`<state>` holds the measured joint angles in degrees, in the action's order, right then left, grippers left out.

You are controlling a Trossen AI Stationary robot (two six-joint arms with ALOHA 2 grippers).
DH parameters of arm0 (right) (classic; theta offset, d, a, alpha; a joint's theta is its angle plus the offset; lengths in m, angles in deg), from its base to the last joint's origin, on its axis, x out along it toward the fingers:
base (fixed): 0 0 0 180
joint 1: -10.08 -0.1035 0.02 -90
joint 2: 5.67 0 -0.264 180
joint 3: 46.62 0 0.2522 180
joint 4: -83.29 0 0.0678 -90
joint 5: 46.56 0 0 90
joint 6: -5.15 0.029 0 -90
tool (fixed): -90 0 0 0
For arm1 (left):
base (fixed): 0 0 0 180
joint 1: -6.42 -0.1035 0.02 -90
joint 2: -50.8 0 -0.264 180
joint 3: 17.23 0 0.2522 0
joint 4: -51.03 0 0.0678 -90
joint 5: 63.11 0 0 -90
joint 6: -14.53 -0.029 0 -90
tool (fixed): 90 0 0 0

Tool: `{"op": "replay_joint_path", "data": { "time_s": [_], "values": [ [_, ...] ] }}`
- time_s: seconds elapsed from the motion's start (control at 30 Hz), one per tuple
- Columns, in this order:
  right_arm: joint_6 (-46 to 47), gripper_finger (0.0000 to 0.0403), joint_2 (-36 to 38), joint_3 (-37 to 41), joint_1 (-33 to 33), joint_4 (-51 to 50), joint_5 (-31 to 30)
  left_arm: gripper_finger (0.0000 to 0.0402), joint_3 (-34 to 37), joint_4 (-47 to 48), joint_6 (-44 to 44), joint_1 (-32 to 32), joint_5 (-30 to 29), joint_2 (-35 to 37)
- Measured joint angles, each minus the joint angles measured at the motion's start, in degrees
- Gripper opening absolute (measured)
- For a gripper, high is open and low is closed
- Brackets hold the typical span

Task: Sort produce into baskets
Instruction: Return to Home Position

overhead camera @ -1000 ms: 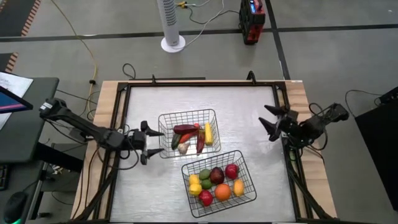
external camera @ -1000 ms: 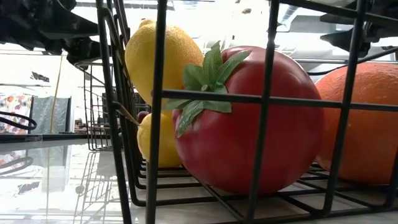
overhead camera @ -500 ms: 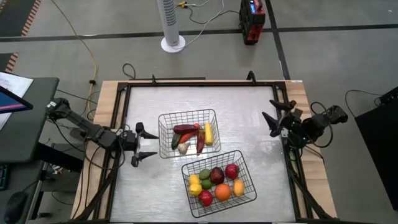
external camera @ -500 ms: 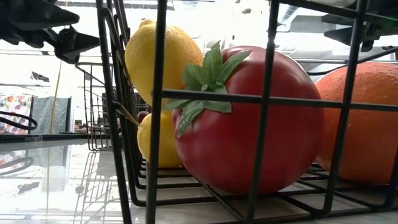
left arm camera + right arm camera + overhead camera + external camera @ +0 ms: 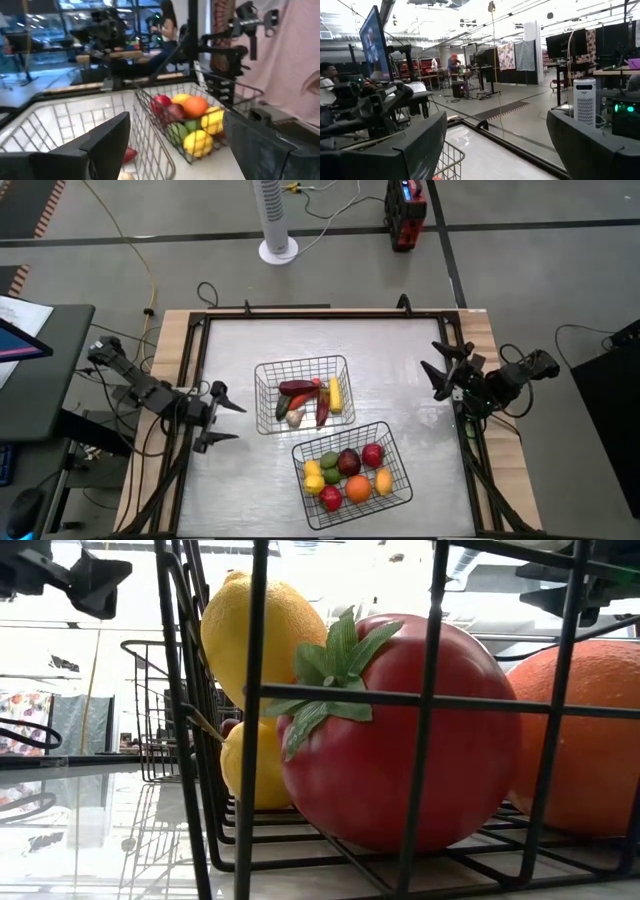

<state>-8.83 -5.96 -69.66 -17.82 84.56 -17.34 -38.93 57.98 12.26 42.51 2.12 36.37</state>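
Two filled baskets: far basket (image 5: 300, 363), near basket (image 5: 398, 460).
Left gripper (image 5: 232, 423) gapes wide at the table's (image 5: 400, 345) left edge; right gripper (image 5: 433, 372), wide too, at the right.

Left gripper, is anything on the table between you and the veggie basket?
Nothing visible. In the high view, only bare table lies between the left gripper, jaws open at the table's left edge, and the vegetable basket. The right gripper waits open at the right edge.
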Motion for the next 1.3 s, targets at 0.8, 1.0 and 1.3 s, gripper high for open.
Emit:
{"op": "replay_joint_path", "data": {
  "time_s": [0.8, 1.0, 1.3],
  "values": [
    [0.0, 0.0368, 0.0, 0.0, 0.0, 0.1, 0.0, 0.0304, 6.8, 2.7, 0.2, 0.0, 19.8, 14.2],
    [0.0, 0.0368, 0.0, 0.0, 0.0, 0.0, 0.0, 0.0304, 6.7, 4.6, 7.2, 0.0, 13.8, 14.2],
    [0.0, 0.0368, 0.0, 0.0, 0.0, 0.0, 0.0, 0.0304, 6.7, 6.0, 12.1, 0.0, 13.8, 14.0]
  ]
}}
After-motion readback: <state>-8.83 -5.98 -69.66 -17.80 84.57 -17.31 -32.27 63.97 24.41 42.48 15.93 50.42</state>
